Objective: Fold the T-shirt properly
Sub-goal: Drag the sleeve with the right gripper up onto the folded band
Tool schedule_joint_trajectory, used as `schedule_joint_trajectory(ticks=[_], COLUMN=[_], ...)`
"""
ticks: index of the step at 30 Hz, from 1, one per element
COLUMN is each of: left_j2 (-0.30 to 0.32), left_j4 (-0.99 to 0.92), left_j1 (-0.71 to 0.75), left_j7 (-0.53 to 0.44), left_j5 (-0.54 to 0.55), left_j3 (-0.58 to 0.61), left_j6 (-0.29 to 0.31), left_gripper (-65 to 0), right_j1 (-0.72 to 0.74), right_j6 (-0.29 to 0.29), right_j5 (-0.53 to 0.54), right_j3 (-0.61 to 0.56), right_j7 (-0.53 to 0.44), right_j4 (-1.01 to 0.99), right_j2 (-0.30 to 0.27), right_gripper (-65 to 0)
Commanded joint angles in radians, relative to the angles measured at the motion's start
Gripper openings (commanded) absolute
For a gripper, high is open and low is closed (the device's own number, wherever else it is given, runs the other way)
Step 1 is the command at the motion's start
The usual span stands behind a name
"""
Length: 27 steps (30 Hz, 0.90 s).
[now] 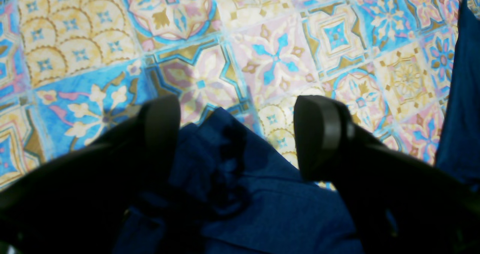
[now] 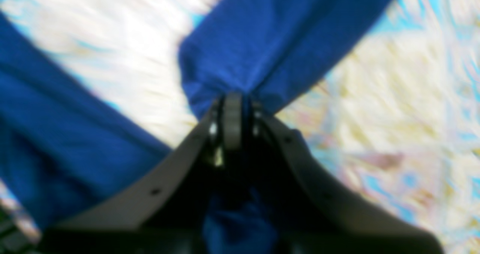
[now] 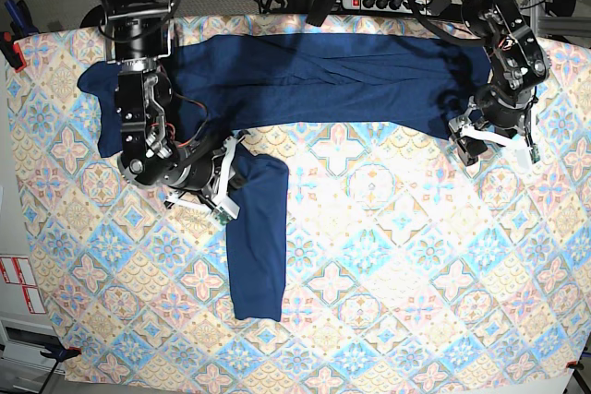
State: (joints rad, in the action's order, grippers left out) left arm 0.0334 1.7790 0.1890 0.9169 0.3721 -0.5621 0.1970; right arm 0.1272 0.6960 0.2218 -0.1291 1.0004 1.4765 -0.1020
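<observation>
The T-shirt (image 3: 314, 80) is plain dark navy blue, with no print; in the blurred right wrist view it looks a brighter blue. The tablecloth (image 3: 388, 274) has a pattern of square tiles in pastel colours: light blue, cream yellow, pale pink and some ochre brown, with flowers, stars, crosses and scale shapes. The left pincer (image 1: 240, 134) is black. The right pincer (image 2: 232, 111) is dark grey and black.
</observation>
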Motion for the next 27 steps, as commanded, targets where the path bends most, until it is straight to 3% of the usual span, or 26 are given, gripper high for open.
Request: schedule_joint_trajectory(ticks=[1, 7, 16, 23, 27], left_j2=[0.009, 0.009, 0.012, 0.009, 0.009], left_j4=[0.018, 0.018, 0.018, 0.017, 0.022], left_j1=[-0.009, -0.009, -0.009, -0.009, -0.004], left_j7=[-0.017, -0.017, -0.017, -0.017, -0.017], left_j5=[0.011, 0.011, 0.011, 0.011, 0.011], left_j3=[-0.002, -0.002, -0.002, -0.002, -0.002], left_j6=[0.003, 0.003, 0.003, 0.003, 0.003], left_gripper=[-19.3, -19.3, -19.3, -19.3, -19.3], right_j1=[0.013, -0.09, -0.252, -0.338, -0.35], right_j6=[0.002, 0.002, 0.002, 0.002, 0.002], right_j5=[0.037, 0.172, 0.273, 0.393, 0.414], right_j3=[0.003, 0.003, 0.007, 0.001, -0.001], right_j7=[-0.007, 0.035, 0.081, 0.09, 0.166], right_j4=[0.04, 0.157, 0.31, 0.359, 0.356], right_j2=[-0.003, -0.003, -0.015, -0.097, -0.107], right_gripper=[-64.8, -64.8, -64.8, -64.8, -64.8])
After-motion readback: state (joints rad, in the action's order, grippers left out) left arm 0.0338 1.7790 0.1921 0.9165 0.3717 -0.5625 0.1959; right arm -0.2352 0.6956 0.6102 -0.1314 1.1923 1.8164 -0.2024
